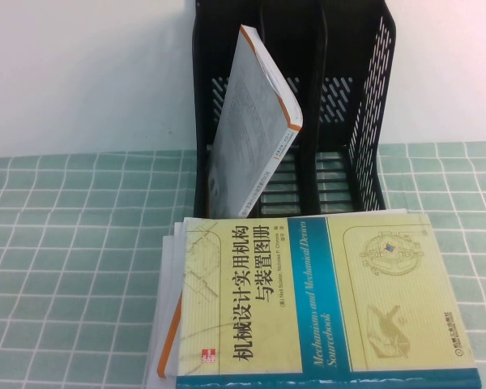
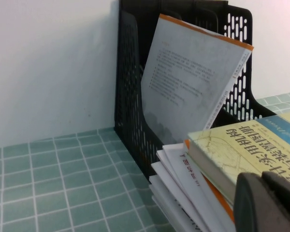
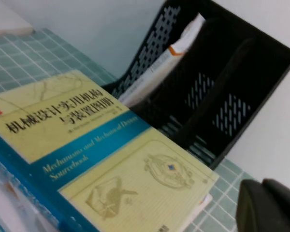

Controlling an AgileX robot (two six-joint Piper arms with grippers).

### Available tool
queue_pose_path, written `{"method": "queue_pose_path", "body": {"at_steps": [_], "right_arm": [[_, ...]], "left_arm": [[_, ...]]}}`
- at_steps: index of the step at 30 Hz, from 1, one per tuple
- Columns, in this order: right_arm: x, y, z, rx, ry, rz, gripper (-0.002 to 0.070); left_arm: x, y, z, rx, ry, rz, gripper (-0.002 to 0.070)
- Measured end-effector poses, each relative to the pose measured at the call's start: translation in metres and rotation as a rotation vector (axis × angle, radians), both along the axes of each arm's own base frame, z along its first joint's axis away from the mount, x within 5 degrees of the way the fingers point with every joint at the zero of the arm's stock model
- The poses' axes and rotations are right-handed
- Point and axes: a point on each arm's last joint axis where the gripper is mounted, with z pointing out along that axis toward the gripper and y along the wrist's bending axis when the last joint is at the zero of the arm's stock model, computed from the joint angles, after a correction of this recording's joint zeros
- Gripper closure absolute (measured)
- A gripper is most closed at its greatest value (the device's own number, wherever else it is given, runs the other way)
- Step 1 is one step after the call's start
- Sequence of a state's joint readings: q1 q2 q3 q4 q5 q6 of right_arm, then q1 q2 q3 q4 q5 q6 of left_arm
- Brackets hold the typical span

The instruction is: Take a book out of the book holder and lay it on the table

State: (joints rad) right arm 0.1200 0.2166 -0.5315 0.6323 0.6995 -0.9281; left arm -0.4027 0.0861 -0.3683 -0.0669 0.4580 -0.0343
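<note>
The book (image 1: 324, 304), pale yellow with a blue-teal band and a black Chinese title, lies flat, cover up, across the lower centre and right of the high view. It rests on a stack of white books with orange edges (image 1: 168, 324) that shows at its left side, and this pile sits on the green gridded worktop (image 1: 73, 243) right in front of the book holder (image 1: 364, 97). The black holder stands at the upper centre, against the white wall. One thin white-grey book with an orange spine (image 1: 255, 121) leans tilted in its left compartment; the other two compartments look dark.

The left gripper (image 2: 268, 203) shows only as a dark body in the lower right corner of its wrist view, close to the book's edge; its jaws are closed on nothing. The right gripper (image 3: 268, 205) is a dark shape in the lower right corner of its own view, near the book's far corner, with its jaws closed on nothing.
</note>
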Motion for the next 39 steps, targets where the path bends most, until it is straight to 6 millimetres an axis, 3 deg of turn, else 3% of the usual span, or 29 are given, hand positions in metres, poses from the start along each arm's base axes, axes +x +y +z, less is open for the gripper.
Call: {"method": "queue_pose_path", "body": {"at_steps": [6, 13, 19, 27, 33, 39], "right_arm": [[-0.011, -0.002, -0.040, 0.076, -0.112, -0.019, 0.0678], [0.003, -0.011, -0.070, 0.016, -0.183, -0.129, 0.0678], [0.010, -0.018, -0.073, 0.016, -0.252, -0.224, 0.0678], [0.007, -0.011, -0.081, 0.030, -0.155, -0.144, 0.0678], [0.005, -0.002, -0.081, 0.365, -0.037, -0.073, 0.0678], [0.020, -0.027, -0.092, 0.298, -0.245, -0.351, 0.0678]], "left_arm": [[0.010, -0.006, -0.028, -0.041, 0.038, -0.007, 0.0677], [0.013, -0.006, -0.035, -0.062, 0.009, -0.001, 0.0678], [0.013, -0.007, -0.035, -0.065, 0.008, -0.001, 0.0678], [0.013, -0.007, -0.035, -0.066, 0.009, -0.001, 0.0678], [0.014, -0.007, -0.038, -0.067, 0.009, 0.000, 0.0678], [0.016, -0.007, -0.066, -0.042, 0.068, 0.003, 0.0678]]}}
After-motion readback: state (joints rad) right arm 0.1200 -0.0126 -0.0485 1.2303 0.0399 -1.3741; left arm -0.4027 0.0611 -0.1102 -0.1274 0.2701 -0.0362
